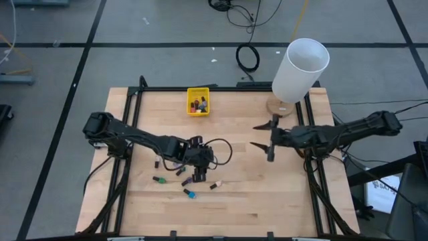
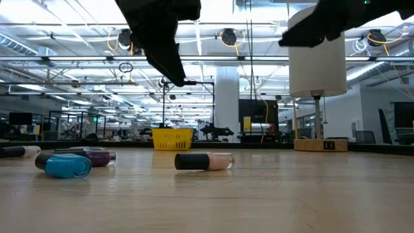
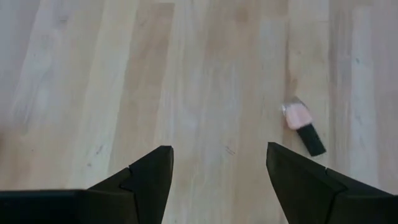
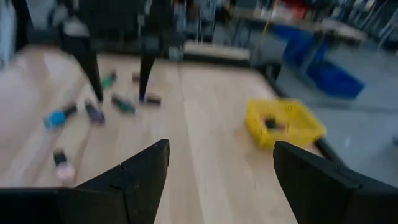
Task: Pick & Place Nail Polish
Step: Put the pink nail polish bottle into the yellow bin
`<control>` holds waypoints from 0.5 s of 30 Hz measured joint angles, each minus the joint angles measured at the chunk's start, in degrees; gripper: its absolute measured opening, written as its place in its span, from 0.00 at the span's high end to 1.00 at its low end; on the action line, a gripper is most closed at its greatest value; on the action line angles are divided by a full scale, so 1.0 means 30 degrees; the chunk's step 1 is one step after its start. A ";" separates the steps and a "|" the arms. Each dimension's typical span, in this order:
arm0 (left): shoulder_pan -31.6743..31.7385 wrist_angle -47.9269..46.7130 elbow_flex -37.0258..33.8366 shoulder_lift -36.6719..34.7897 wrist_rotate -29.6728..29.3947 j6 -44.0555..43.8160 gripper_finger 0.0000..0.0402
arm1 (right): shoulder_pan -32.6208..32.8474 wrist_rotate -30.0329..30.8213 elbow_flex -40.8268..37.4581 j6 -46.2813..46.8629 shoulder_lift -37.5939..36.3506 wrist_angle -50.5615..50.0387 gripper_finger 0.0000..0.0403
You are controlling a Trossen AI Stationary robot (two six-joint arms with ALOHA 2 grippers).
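The left hand (image 1: pixel 195 161) hung apart and empty above the pale wooden worktop (image 1: pixel 241 194), so a pick seemed underway; tiny dark-capped nail polish bottles (image 1: pixel 189 193) lay scattered beside it, some already in the small yellow bin (image 1: pixel 198 111). Next it needed lowering over one. The right hand (image 1: pixel 262 136) was moving, fingers apart

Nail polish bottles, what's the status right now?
Left gripper open, empty, above loose nail polish bottles. Right gripper open, moving. Some bottles in yellow bin. Nothing blocking.
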 joint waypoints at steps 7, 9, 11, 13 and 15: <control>-0.0003 -0.0170 0.0009 0.0000 -0.0381 0.0158 0.38 | 0.0015 -0.0052 -0.1829 -0.0020 -0.1941 0.2977 0.32; -0.0010 -0.0132 0.0009 0.0000 -0.0375 0.0362 0.38 | 0.0015 -0.0053 -0.2151 0.0089 -0.2291 0.3069 0.32; -0.0002 -0.0040 0.0009 0.0000 -0.0447 0.0576 0.38 | 0.0015 -0.0052 -0.2399 0.0133 -0.2543 0.3156 0.32; 0.0012 0.0061 0.0009 -0.0002 -0.0472 0.0648 0.38 | 0.0015 -0.0052 -0.2712 0.0507 -0.2703 0.3332 0.32; 0.0012 0.0064 0.0009 -0.0003 -0.0505 0.0646 0.38 | 0.0015 -0.0052 -0.3041 0.0738 -0.2746 0.3986 0.32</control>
